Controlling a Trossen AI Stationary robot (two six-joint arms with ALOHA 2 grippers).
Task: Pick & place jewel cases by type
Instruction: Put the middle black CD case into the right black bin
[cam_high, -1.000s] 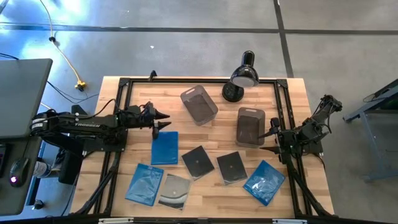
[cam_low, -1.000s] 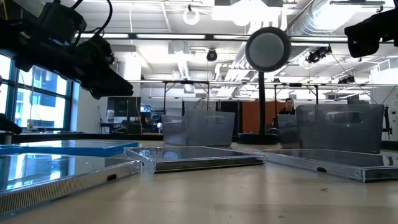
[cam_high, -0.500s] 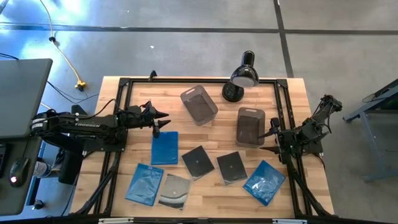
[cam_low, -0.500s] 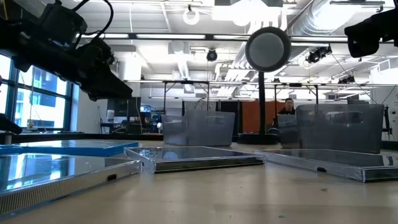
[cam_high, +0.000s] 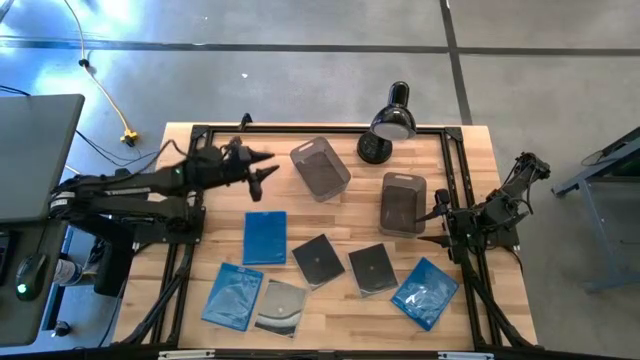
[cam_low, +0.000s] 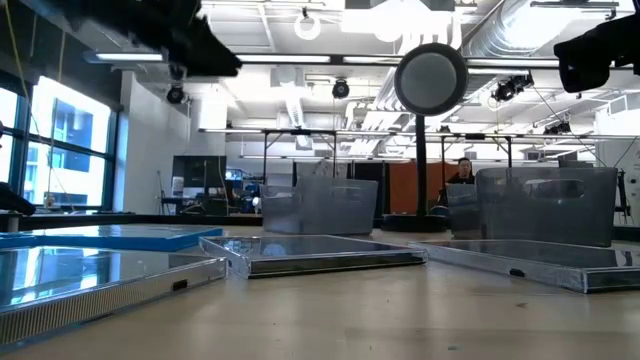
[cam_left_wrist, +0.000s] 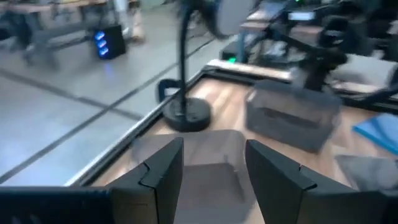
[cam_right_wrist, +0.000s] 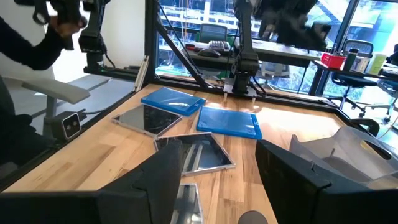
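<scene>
The left gripper (cam_high: 262, 168), empty with fingers parted, hangs at eleven o'clock beside a smoky grey translucent tub (cam_high: 320, 168). The right gripper (cam_high: 441, 225), open, waits at three o'clock. Six flat plastic jewel cases (cam_high: 318, 259) lie around six o'clock; the clear-grey case (cam_high: 279, 305) is beside a blue one.

We see a pale wooden tabletop (cam_high: 470, 150) with light plank stripes, framed by black rails. On it lie three glossy blue cases (cam_high: 265, 237) (one near each front corner, one farther in), two dark grey-black cases (cam_high: 318, 260) and one clear-grey case (cam_high: 280, 306) showing a silver disc. Two tubs (cam_high: 320, 168) are smoky translucent grey, and the lamp (cam_high: 393, 118) is black.
</scene>
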